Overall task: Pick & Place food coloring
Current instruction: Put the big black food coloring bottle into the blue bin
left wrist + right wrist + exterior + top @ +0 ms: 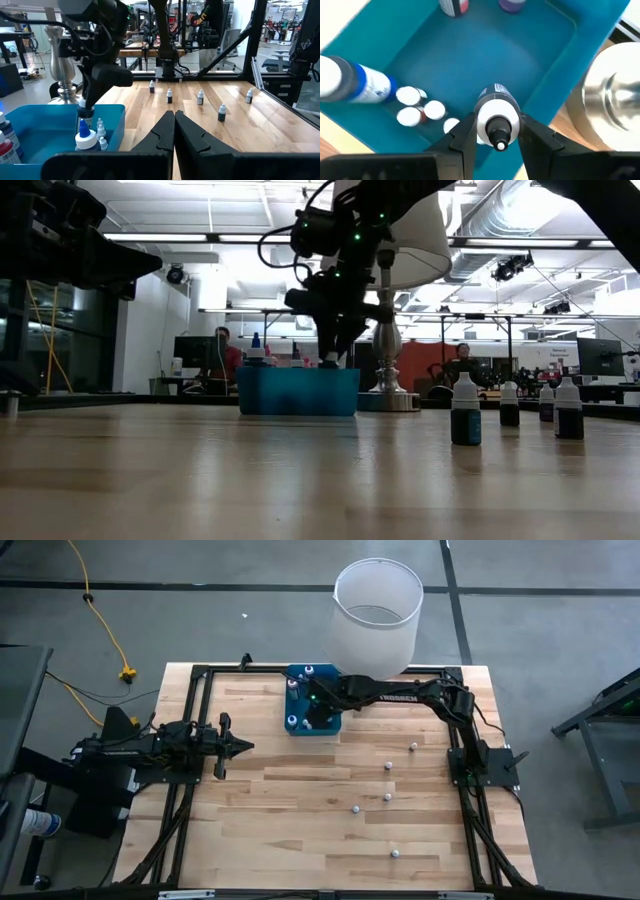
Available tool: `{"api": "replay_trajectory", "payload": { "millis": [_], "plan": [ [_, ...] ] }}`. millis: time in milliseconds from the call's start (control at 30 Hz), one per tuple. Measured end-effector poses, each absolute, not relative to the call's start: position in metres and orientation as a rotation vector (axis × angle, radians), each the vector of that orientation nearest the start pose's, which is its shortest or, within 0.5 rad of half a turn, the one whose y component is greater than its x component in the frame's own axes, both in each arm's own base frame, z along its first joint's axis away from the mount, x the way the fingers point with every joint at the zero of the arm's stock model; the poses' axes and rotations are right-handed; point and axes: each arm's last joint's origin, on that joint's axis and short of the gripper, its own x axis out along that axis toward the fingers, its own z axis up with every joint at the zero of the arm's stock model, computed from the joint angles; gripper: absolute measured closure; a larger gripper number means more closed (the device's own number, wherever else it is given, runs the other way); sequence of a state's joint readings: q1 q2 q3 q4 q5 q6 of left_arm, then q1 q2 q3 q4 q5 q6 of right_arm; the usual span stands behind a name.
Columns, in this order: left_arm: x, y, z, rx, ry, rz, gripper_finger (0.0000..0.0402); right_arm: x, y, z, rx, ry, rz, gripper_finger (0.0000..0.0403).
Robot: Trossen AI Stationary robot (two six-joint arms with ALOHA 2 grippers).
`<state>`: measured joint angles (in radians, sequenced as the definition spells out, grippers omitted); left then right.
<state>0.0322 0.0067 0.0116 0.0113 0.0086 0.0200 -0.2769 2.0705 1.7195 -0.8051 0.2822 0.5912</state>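
Progress looks partial, judged from how things lie on the pale wooden plank table (300, 810). Behind the work area stands a big white lampshade-like cylinder (377, 615) on a silver metal base (615, 95), which plays no part in the sorting. Just beside that base sits the shallow blue plastic bin (296, 723), and it already holds some of the food coloring: a cluster of tiny white-capped bottles (420, 110) in one corner, a larger blue bottle standing near them, and two more at the far wall. The right gripper (496, 131) hangs over the bin's inside, its fingers clamped on a dark bottle with a white collar and black nozzle (495, 117); I judge this one is about to be set down among the others, though it is not yet released. The left gripper (174, 131) waits at the left side of the table, fingers pressed together and holding nothing. Five small white-capped dark bottles (387, 797) stand upright and scattered on the bare boards on the right half, well apart from the bin, so roughly that many pick-ups appear to be left.
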Motion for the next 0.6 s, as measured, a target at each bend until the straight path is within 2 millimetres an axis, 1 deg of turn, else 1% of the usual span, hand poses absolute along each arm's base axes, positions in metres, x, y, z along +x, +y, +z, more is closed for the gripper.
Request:
{"api": "replay_trajectory", "payload": {
  "millis": [367, 600],
  "plan": [
    [0.0974, 0.0029, 0.168, 0.021, -0.016, 0.024, 0.0401, 0.4137, -0.1288, 0.2188, 0.509, 1.016, -0.832, 0.0286],
    [0.0973, 0.0029, 0.1681, 0.02, -0.016, 0.024, 0.0401, 0.4137, -0.129, 0.2188, 0.516, 1.01, -0.841, 0.0251]
  ]
}}
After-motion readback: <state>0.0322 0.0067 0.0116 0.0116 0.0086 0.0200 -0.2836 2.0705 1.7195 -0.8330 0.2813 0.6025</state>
